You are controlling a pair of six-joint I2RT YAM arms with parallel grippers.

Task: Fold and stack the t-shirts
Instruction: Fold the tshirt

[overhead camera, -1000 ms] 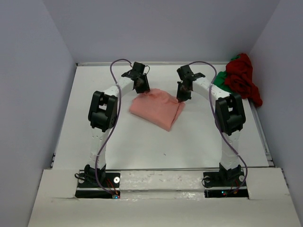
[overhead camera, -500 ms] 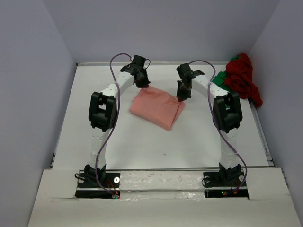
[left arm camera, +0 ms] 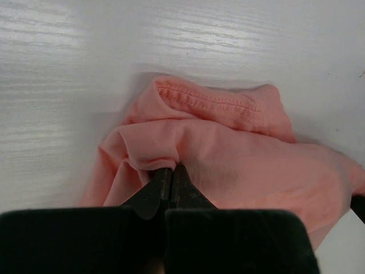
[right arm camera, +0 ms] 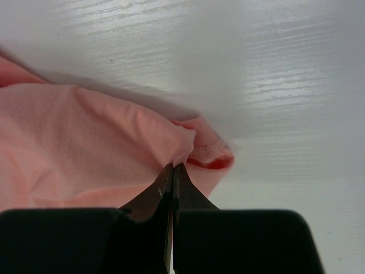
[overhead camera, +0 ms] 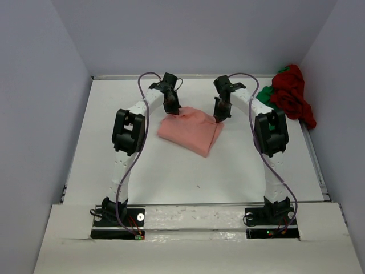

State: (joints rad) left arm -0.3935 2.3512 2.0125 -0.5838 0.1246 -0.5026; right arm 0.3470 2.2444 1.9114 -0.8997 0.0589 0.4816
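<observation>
The salmon-pink t-shirt (overhead camera: 191, 130) lies folded in the middle of the white table, seen close up in both wrist views (left arm camera: 239, 154) (right arm camera: 85, 142). My left gripper (overhead camera: 170, 109) is shut on a fold of cloth at the shirt's far left corner (left arm camera: 171, 167). At the far right corner, my right gripper (overhead camera: 219, 117) is pinched shut on the cloth beside a hemmed edge (right arm camera: 173, 165). The dark red t-shirt (overhead camera: 292, 94) is bunched at the far right of the table, with the bright green t-shirt (overhead camera: 264, 95) poking out beside it.
Pale walls enclose the table (overhead camera: 171, 165) on the left, back and right. A raised rail (overhead camera: 194, 205) runs along the near edge by the arm bases. The crumpled shirts sit against the right wall.
My left gripper closed on the pink shirt's far left corner and barely moved. The right gripper kept its pinch and barely moved.
</observation>
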